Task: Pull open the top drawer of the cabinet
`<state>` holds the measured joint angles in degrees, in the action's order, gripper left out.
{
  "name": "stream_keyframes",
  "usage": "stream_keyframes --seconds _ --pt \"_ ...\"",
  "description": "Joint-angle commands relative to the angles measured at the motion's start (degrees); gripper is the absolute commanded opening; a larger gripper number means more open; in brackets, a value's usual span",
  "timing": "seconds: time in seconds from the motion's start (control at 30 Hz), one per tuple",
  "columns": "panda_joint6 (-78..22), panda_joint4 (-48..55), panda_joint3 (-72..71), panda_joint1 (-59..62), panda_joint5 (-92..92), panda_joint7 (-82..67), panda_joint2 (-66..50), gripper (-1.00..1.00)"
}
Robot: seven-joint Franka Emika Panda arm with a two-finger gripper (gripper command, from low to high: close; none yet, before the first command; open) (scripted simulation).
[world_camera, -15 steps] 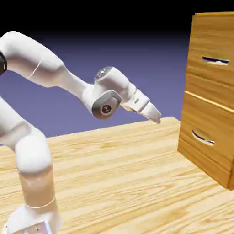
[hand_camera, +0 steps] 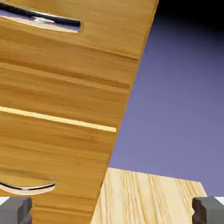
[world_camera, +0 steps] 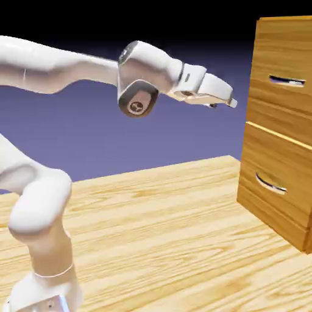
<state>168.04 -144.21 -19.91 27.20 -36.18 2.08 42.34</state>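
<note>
The orange-brown wooden cabinet (world_camera: 283, 122) stands at the exterior view's right. Its top drawer (world_camera: 286, 73) looks closed, with a thin dark bar handle (world_camera: 287, 80). My gripper (world_camera: 230, 102) hangs in the air left of that handle, roughly level with it and clearly apart from the cabinet. In the hand view the top drawer (hand_camera: 83, 48) fills the upper left, its handle (hand_camera: 48, 17) near the top edge. My gripper (hand_camera: 112, 210) is open, its grey fingertips (hand_camera: 15, 209) wide apart at the bottom corners with nothing between them.
The lower drawer (world_camera: 274, 183) juts out slightly and carries a curved silver handle (world_camera: 270, 183), which also appears as a curved handle (hand_camera: 26, 188) in the hand view. A light wooden table (world_camera: 158, 231) lies under the arm. The backdrop is plain blue-violet.
The arm has risen and stretched toward the cabinet. The gripper moved up from just above the table's far edge to the height of the top drawer's handle.
</note>
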Motion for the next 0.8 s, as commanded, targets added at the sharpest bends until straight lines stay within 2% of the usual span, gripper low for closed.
stream_keyframes --seconds 0.0,0.77 --pt "-0.37 1.04 -1.23 1.72 -2.24 -2.5 0.6 0.0" --pt "-8.83 24.87 -29.48 41.3 -53.58 -59.81 14.34 0.0"
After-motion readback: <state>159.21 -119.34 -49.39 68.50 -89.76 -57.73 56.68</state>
